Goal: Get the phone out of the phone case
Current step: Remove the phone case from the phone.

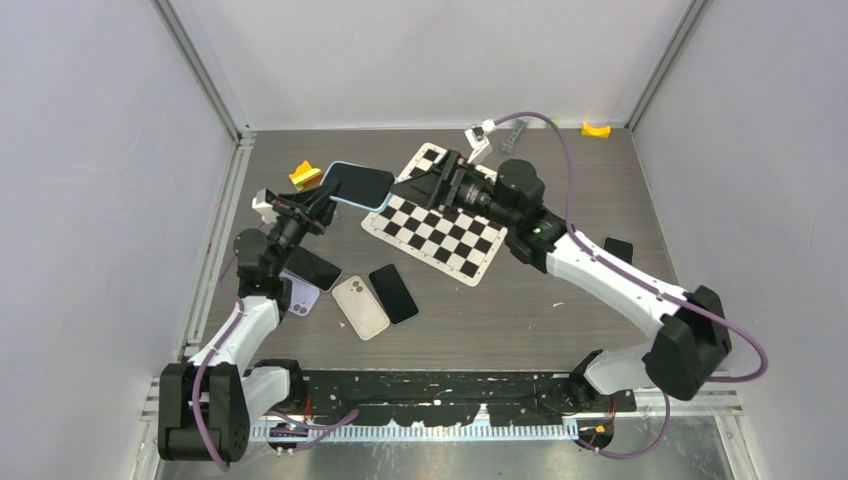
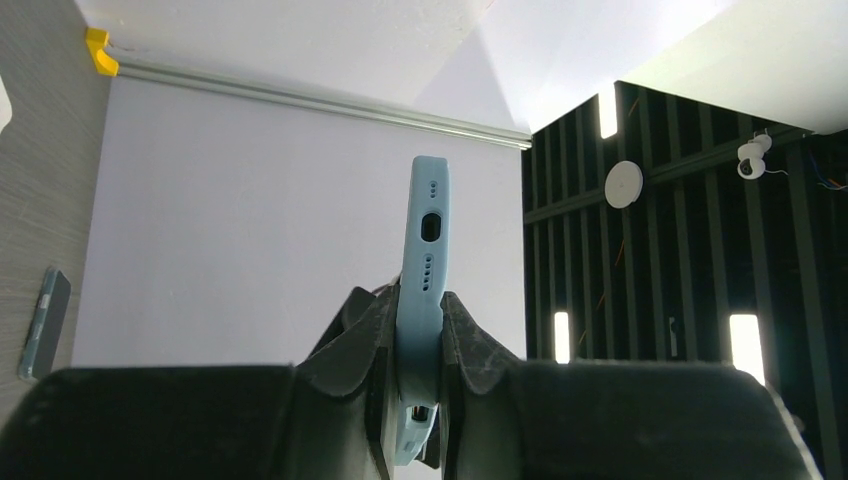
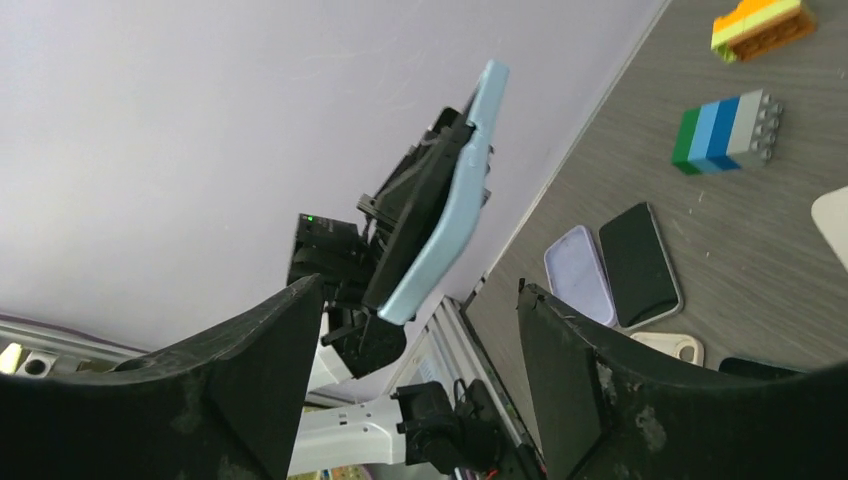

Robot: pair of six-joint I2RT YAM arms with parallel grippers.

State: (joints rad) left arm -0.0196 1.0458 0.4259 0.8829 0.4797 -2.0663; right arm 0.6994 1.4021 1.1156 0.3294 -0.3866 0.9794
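Grey wood-grain tabletop (image 1: 560,300), pale walls. Left fingers (image 2: 375,340) clenched on blue phone case (image 2: 425,230), raised near 11 o'clock, phone (image 1: 362,183) seated inside. Right fingers (image 3: 265,380) spread, empty, at its 3 o'clock. Best: pinch the free edge, peel case lip gently, left grip firm.

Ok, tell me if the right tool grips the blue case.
No. The right tool stands open, clear of the case; the left tool clamps it.
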